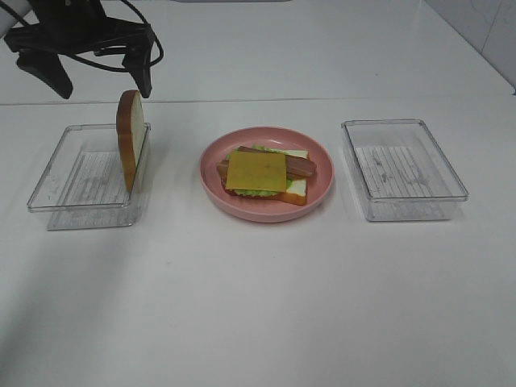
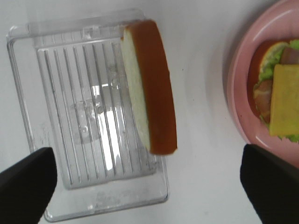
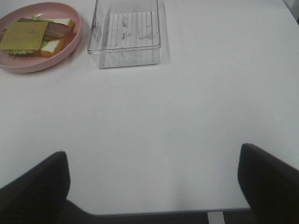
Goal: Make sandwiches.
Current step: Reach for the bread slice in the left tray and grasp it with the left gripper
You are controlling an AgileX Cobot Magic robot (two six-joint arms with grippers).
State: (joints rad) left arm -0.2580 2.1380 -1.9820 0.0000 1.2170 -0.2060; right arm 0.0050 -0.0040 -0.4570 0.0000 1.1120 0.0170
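A bread slice point(image 1: 131, 139) stands on its edge, white face with brown crust, against the right wall of the left clear tray point(image 1: 85, 177). My left gripper point(image 1: 97, 79) is open above it and holds nothing. In the left wrist view the slice point(image 2: 152, 88) sits between and beyond the two fingertips of the gripper point(image 2: 147, 154). An open sandwich point(image 1: 256, 171) lies on the pink plate point(image 1: 266, 214): bread, lettuce, bacon, yellow cheese on top. My right gripper point(image 3: 152, 158) is open and empty over bare table; it is out of the exterior view.
An empty clear tray point(image 1: 403, 169) stands right of the plate and shows in the right wrist view point(image 3: 124, 32). The plate point(image 3: 70, 51) with the sandwich point(image 3: 23, 35) shows there too. The left wrist view shows the left tray point(image 2: 70, 93) and the plate's rim point(image 2: 238, 84).
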